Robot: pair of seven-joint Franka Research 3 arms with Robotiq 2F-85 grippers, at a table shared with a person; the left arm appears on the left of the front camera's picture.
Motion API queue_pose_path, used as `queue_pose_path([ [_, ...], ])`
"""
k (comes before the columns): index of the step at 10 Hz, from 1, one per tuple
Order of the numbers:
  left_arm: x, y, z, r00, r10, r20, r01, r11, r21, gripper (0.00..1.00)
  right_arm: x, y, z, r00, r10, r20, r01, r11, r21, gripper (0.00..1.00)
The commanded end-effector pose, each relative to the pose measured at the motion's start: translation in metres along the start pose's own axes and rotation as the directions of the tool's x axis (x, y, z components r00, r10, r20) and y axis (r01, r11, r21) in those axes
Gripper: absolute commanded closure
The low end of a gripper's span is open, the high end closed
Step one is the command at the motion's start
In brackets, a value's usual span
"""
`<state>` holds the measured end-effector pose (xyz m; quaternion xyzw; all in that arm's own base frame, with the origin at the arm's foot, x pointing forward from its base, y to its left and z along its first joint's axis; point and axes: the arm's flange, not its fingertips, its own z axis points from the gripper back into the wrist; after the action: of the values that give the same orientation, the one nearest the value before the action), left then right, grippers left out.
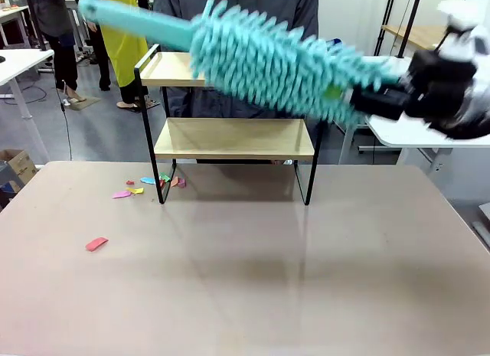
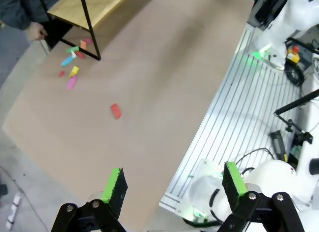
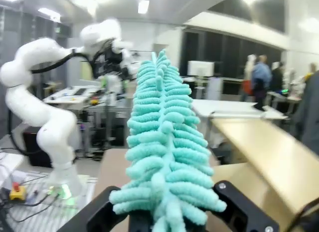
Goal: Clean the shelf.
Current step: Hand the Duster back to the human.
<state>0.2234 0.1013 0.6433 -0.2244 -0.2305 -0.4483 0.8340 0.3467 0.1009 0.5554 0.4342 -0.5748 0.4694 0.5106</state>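
The shelf (image 1: 233,138) stands at the far middle of the table, two light wooden boards in a black frame. My right gripper (image 1: 370,100) is shut on a teal fluffy duster (image 1: 268,61), which slants up to the left at the height of the top board (image 1: 170,70) and looks blurred. Seen from the right wrist, the duster (image 3: 164,152) rises between the black fingers (image 3: 240,208), with the shelf boards (image 3: 269,149) to its right. My left gripper (image 2: 174,184) hangs open and empty above the table's near left edge, far from the shelf (image 2: 89,7).
Several small coloured scraps (image 1: 149,184) lie by the shelf's left foot, and a red piece (image 1: 96,243) lies nearer on the left. A person stands right behind the shelf, one hand (image 2: 35,30) near its corner. White side tables flank the scene.
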Motion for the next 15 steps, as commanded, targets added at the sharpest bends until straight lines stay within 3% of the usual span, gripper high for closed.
queue_pose_path([
  [1, 0.002, -0.001, 0.000, 1.000, -0.008, 0.016, 0.008, 1.000, 0.001, 0.00, 0.030, -0.010, 0.005, 0.999, 0.032, -0.013, -0.034, 0.984, -0.175, 0.83],
  [2, 0.002, -0.001, 0.000, 1.000, -0.008, 0.016, 0.008, 1.000, 0.001, 0.00, 0.044, -0.018, 0.019, 0.999, 0.046, -0.015, -0.049, 0.957, -0.286, 0.83],
  [4, 0.002, -0.001, 0.000, 1.000, -0.008, 0.016, 0.008, 1.000, 0.001, 0.00, 0.053, -0.039, 0.054, 0.999, 0.040, -0.033, -0.051, 0.847, -0.529, 0.83],
  [7, 0.002, -0.001, 0.000, 1.000, -0.008, 0.016, 0.008, 1.000, 0.001, 0.00, 0.030, -0.056, 0.114, 0.999, -0.032, -0.011, 0.013, 0.666, -0.746, 0.83],
  [11, 0.002, -0.001, 0.000, 1.000, -0.008, 0.016, 0.008, 1.000, 0.001, 0.00, -0.019, -0.065, 0.171, 0.992, -0.129, 0.016, 0.081, 0.517, -0.852, 0.83],
  [15, 0.002, -0.001, 0.000, 1.000, -0.008, 0.016, 0.008, 1.000, 0.001, 0.00, -0.070, -0.060, 0.194, 0.975, -0.219, 0.045, 0.137, 0.426, -0.894, 0.83],
])
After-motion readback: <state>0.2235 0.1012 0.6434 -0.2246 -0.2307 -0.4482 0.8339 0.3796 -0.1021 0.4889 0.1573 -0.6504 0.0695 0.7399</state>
